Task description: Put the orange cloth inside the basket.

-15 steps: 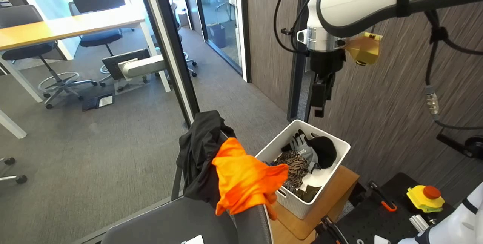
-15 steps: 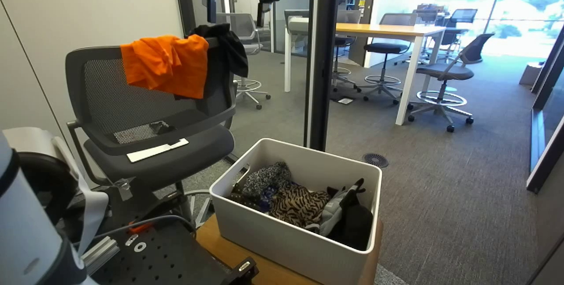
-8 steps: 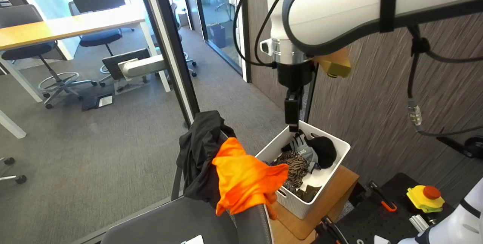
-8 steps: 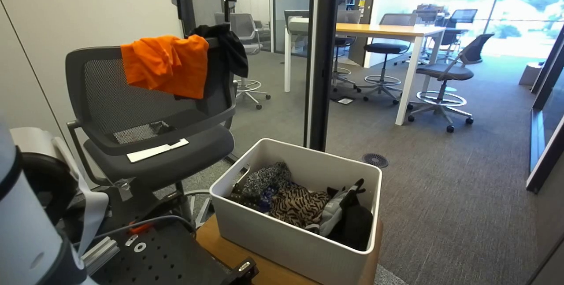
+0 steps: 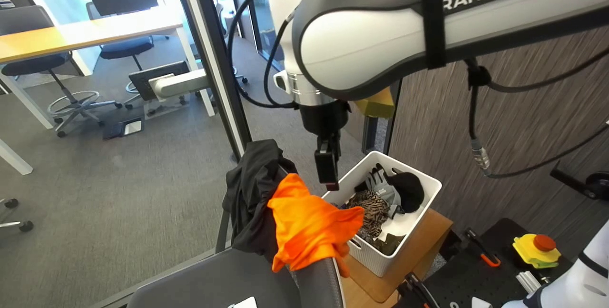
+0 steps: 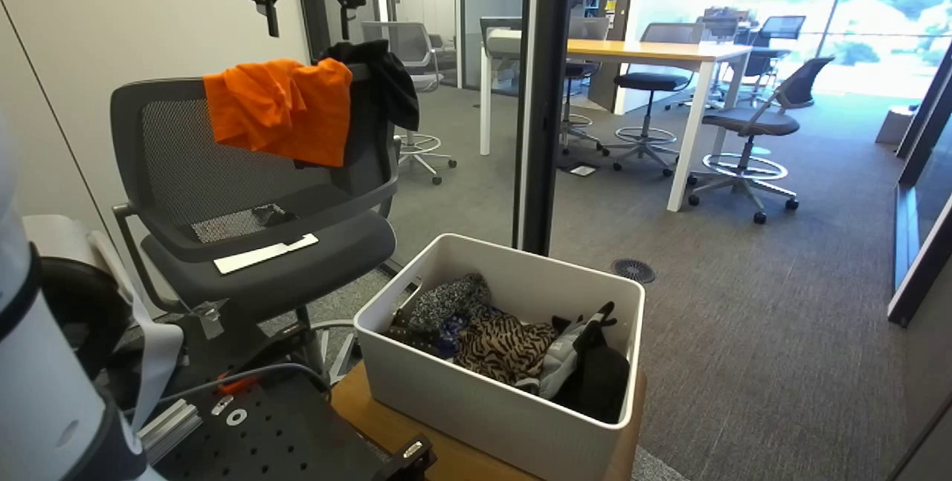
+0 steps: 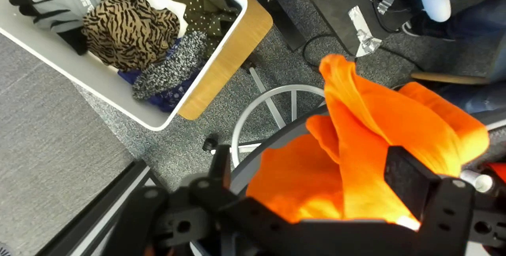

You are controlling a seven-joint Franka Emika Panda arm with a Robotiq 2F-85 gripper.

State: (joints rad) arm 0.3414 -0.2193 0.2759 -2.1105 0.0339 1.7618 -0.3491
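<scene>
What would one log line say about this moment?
gripper: open, empty | orange cloth: draped over chair back | basket: holds striped cloth, gray glove | task: unfinished

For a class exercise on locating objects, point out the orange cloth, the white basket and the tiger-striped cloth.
Orange cloth point(image 6: 286, 113): in an exterior view, on its hanging front.
White basket point(image 6: 483, 412): in an exterior view, on its near wall.
Tiger-striped cloth point(image 7: 128, 30): in the wrist view, on its crumpled middle.

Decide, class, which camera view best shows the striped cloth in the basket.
The wrist view: it looks down on the striped cloth, large, its pattern crisp. Both exterior views show it smaller; in an exterior view, the orange cloth overlaps its edge.
</scene>
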